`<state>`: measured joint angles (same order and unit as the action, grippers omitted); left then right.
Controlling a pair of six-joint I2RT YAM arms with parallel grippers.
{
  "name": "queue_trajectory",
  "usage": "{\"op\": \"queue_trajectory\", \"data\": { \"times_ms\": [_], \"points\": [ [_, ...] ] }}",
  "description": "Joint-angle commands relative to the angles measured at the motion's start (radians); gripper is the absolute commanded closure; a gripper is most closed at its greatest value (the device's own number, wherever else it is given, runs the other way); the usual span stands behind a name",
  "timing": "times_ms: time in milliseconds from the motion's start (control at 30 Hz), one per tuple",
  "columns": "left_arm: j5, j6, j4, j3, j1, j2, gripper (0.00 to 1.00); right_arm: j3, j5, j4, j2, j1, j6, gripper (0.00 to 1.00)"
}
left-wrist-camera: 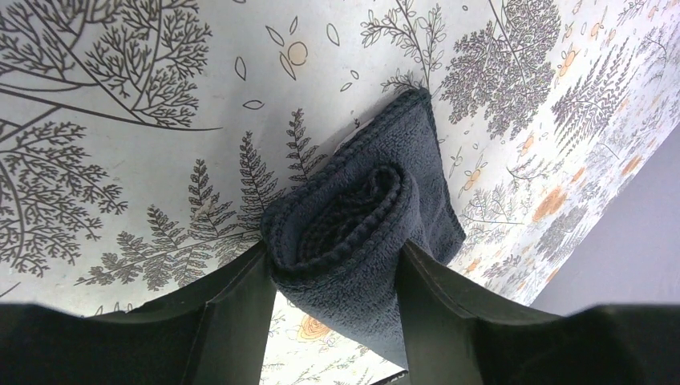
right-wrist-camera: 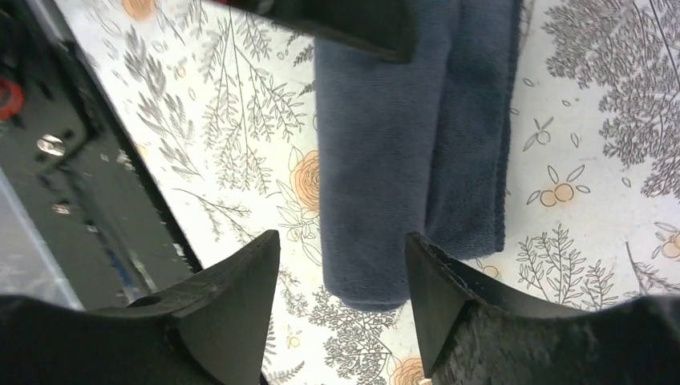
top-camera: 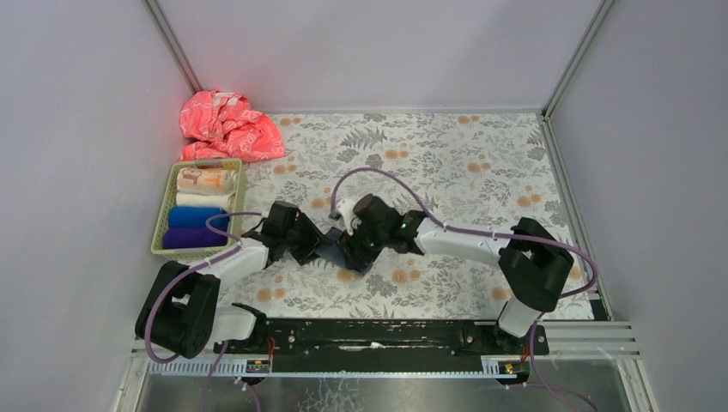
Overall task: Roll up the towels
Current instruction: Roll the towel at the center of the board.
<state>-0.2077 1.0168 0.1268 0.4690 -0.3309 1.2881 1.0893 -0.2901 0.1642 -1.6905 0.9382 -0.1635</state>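
Note:
A dark grey-blue towel [left-wrist-camera: 353, 216], wound into a roll, sits between the fingers of my left gripper [left-wrist-camera: 333, 257], which is shut on its near end; both pads press into its sides. The same roll [right-wrist-camera: 377, 160] lies on the floral covering in the right wrist view, with a flat flap of it alongside. My right gripper [right-wrist-camera: 343, 245] stands open just short of the roll's free end and touches nothing. In the top view both grippers, left [top-camera: 316, 245] and right [top-camera: 349, 249], meet at mid-table and partly hide the towel.
A green basket [top-camera: 168, 193] at the left holds a cream printed roll [top-camera: 204, 179], a white roll [top-camera: 203, 199], a blue roll [top-camera: 196, 216] and a purple roll [top-camera: 191, 238]. A crumpled pink cloth [top-camera: 230, 126] lies in the back left corner. Walls enclose the table.

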Motion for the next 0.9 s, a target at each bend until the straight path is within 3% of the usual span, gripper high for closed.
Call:
{"op": "queue_trajectory", "data": {
  "times_ms": [0, 233, 367, 633, 867],
  "points": [
    [0.053, -0.019, 0.058, -0.033, 0.015, 0.03, 0.47, -0.008, 0.332, 0.005, 0.052, 0.137, 0.19, 0.34],
    [0.026, -0.023, 0.05, -0.026, 0.04, 0.044, 0.45, -0.012, 0.501, -0.02, -0.077, 0.237, 0.276, 0.34],
    [0.005, -0.02, 0.053, -0.024, 0.049, 0.029, 0.4, 0.0, 0.501, -0.024, -0.145, 0.238, 0.294, 0.36],
    [0.023, -0.001, 0.123, -0.031, 0.056, -0.121, 0.21, 0.092, 0.146, 0.069, -0.193, 0.131, 0.246, 0.52],
    [0.05, 0.056, 0.199, -0.065, 0.058, -0.305, 0.16, 0.185, -0.138, 0.179, -0.273, 0.051, 0.193, 0.58]
  ]
}}
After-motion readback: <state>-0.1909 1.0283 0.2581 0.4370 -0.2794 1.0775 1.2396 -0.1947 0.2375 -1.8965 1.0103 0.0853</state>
